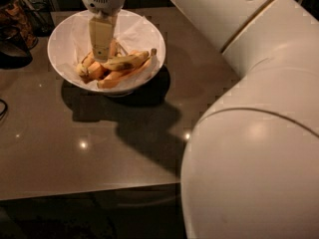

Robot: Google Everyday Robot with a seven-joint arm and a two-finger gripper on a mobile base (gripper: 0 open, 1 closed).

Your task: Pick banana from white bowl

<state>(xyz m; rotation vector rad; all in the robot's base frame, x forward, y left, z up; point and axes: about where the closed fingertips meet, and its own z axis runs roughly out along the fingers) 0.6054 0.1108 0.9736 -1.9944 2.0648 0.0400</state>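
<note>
The white bowl point(65, 44) stands at the table's far left, lined with crinkled white paper. Several bananas lie in it. The banana point(130, 73) with the long dark-tipped stem lies along the bowl's front right, its stem pointing up to the right rim. A banana with a dark patch point(124, 61) lies just above it, and shorter orange-tinted pieces point(94, 69) lie to the left. My gripper point(101, 46) reaches straight down into the bowl, its tip among the bananas at the left-centre of the pile, touching or just above them.
The bowl sits on a dark glossy table point(75, 148) whose front edge runs across the lower left. My large white arm point(249, 133) fills the right side. Dark cluttered objects point(15, 29) stand at the far left edge.
</note>
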